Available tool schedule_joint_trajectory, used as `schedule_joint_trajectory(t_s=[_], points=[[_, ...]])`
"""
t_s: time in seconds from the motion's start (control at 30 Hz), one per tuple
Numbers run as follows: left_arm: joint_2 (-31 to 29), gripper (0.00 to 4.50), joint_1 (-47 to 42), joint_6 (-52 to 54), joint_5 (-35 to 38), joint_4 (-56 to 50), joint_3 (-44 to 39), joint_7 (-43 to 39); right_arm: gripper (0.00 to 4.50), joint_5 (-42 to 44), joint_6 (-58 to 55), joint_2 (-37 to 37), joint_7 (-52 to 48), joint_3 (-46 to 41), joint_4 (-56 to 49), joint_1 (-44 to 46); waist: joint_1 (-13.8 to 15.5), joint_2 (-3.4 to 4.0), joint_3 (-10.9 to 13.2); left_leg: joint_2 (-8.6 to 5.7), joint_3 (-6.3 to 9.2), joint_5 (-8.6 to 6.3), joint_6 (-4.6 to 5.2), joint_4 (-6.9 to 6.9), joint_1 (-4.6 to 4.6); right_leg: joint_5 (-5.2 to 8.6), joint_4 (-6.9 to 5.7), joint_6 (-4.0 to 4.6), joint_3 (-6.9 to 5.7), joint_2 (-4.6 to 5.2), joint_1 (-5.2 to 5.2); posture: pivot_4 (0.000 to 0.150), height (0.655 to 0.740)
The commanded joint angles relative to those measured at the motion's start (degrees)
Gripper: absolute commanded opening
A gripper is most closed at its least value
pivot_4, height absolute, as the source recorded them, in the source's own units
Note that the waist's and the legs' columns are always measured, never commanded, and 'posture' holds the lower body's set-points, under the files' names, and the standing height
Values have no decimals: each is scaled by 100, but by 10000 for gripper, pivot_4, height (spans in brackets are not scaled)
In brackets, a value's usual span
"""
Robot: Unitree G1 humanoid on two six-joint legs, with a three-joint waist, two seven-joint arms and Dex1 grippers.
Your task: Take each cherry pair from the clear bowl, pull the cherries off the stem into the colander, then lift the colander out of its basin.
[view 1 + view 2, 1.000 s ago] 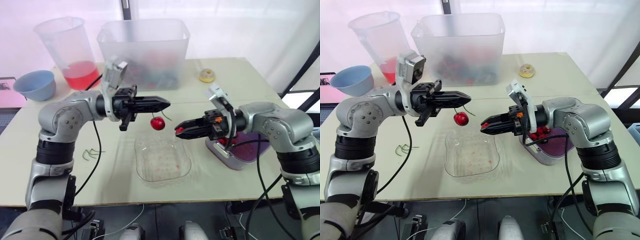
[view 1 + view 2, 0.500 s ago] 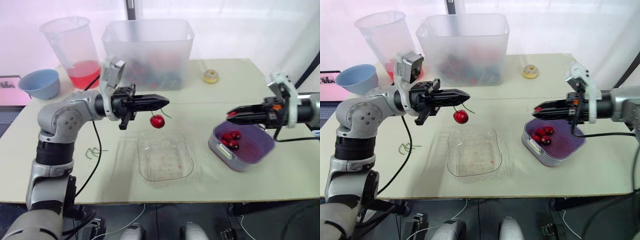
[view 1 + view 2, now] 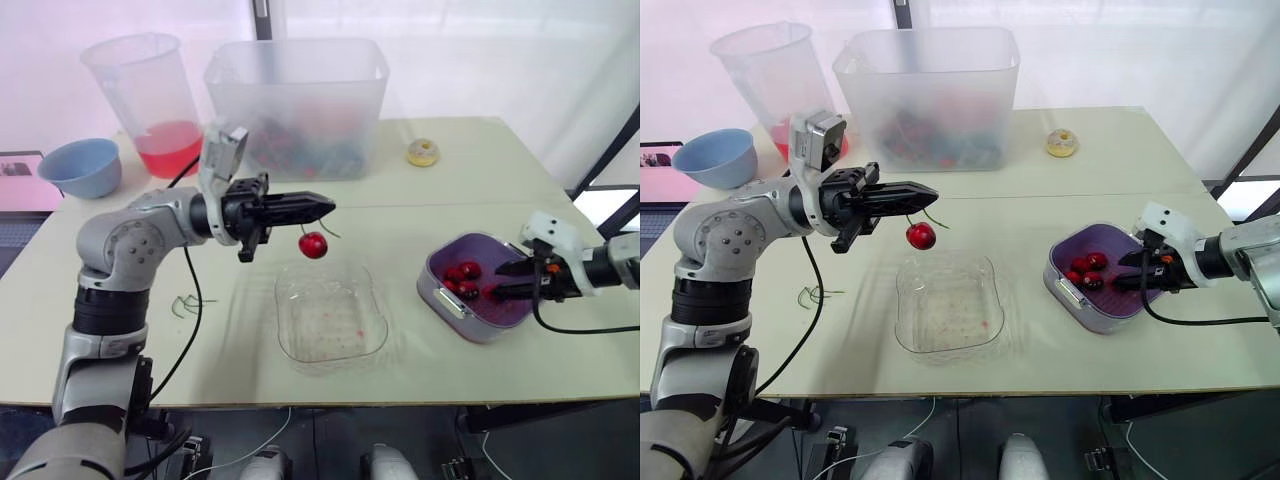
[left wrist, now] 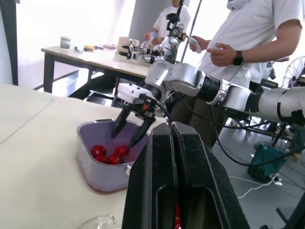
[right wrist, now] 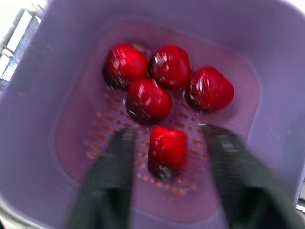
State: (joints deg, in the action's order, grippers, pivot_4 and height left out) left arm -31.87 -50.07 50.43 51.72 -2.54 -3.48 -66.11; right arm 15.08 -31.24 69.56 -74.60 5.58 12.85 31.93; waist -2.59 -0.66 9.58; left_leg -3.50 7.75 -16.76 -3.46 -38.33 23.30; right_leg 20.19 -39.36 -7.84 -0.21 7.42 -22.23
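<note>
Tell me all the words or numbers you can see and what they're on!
None can be read.
Pink screen at the far left: its picture is too small to read.
Small round yellow object at the back: any marking is too blurred to read.

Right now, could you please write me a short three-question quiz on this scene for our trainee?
1. True or false: the right tool hangs over the clear bowl.
2. What hangs from the shut left tool? A) one cherry, B) two cherries, C) nothing.
3. How many cherries lie in the purple colander?

Key: 1 false, it hangs open over the colander; 2 A; 3 five.
</note>
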Motion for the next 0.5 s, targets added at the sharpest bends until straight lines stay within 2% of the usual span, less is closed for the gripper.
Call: schedule_joint_trajectory(t_s=[0.03, 0.17, 0.33, 0.5], points=[[-19, 0, -74, -92, 55, -186, -124, 8, 44462, -108, 123, 145, -86, -230, 22, 206, -1, 0, 0, 0, 0, 0, 0, 0, 0, 0, 0, 0, 0, 0, 0, 1500, 7400], [34, 0, -99, -100, 90, -172, -163, 69, 44462, 364, -441, 273, -246, -678, -426, 463, 0, 2, 1, 0, 0, 0, 0, 0, 0, 0, 0, 0, 0, 0, -1, 1500, 7400], [133, 0, -176, -57, 158, -167, -200, 173, 44462, 2930, -2990, -311, -202, -1886, -1922, 878, -4, 2, 1, 12, 0, 0, 0, 1, 0, 0, 3, 0, -1, -11, 1, 1500, 7400], [219, 0, -214, 19, 274, -163, -216, 243, 44462, 3973, -3797, -1416, 1047, -2138, -2810, 1119, 20, -1, 2, 15, 14, 0, 0, -9, -2, 0, 12, 1, -11, -10, 23, 1500, 7400]])
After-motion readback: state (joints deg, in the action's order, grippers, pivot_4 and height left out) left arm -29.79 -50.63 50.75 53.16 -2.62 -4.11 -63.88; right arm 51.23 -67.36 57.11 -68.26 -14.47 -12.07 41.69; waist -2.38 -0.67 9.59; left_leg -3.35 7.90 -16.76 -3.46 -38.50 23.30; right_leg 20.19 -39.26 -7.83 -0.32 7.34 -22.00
